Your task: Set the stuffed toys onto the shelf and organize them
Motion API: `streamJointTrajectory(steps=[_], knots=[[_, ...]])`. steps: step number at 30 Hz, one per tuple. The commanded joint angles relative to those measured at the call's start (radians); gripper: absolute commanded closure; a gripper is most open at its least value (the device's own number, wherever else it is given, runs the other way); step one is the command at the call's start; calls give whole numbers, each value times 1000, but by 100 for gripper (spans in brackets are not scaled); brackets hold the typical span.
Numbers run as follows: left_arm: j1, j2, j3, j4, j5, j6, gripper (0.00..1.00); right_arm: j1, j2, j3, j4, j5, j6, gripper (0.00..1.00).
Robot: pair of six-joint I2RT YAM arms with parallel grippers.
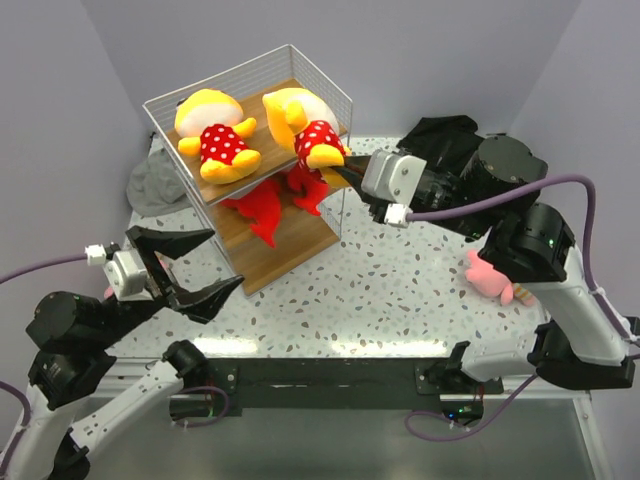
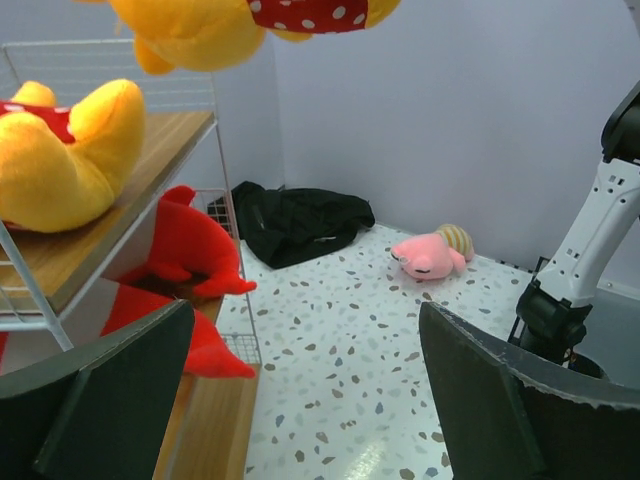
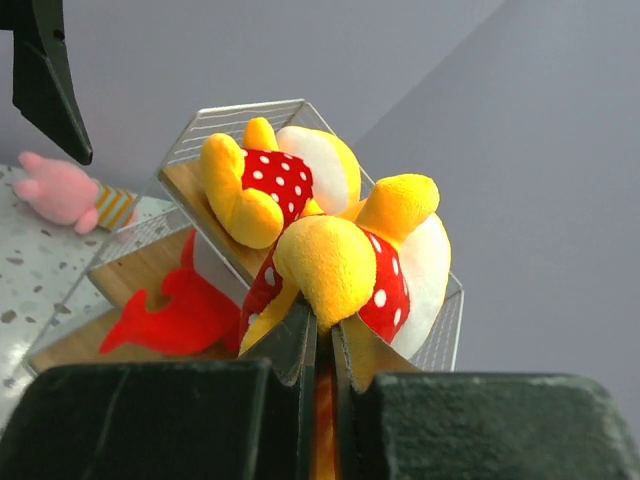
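Note:
The shelf (image 1: 285, 255) stands at the back left. Two yellow dolls lie on its top board. My right gripper (image 1: 345, 170) is shut on a foot of the right doll (image 1: 305, 125), and the wrist view shows the jaws (image 3: 325, 320) pinching that yellow foot (image 3: 340, 260). The left doll (image 1: 215, 135) lies free. Two red sharks (image 1: 262, 208) (image 1: 308, 188) rest on the board below. One pink toy (image 1: 488, 277) lies on the table by the right arm; another (image 3: 70, 190) lies left of the shelf. My left gripper (image 1: 228, 257) hangs open and empty near the shelf's front corner.
A black cloth heap (image 1: 440, 140) lies at the back right behind the right arm. A grey cloth heap sits left of the shelf. The walls close in on both sides. Speckled tabletop (image 2: 340, 360) stretches in front of the left gripper (image 2: 305, 320).

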Motion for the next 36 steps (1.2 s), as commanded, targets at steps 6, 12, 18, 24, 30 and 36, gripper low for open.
streamJointTrajectory(steps=[6,12,18,24,30,36], knots=[[-5,-135,-155,-17,-74,-65,0,0,41,-74,5,-10,-492,100],[-5,-197,-225,-20,-89,-75,0,-3,101,-74,16,105,-598,100],[-5,-253,-260,-27,-96,-82,0,-69,137,-54,-9,49,-652,100],[-4,-313,-251,-35,-122,-80,0,-94,147,-72,-26,40,-716,90],[-4,-320,-249,-27,-113,-83,0,-118,160,-81,-27,-23,-744,86],[-5,-317,-257,-18,-102,-83,0,-129,165,-103,-3,-72,-778,86]])
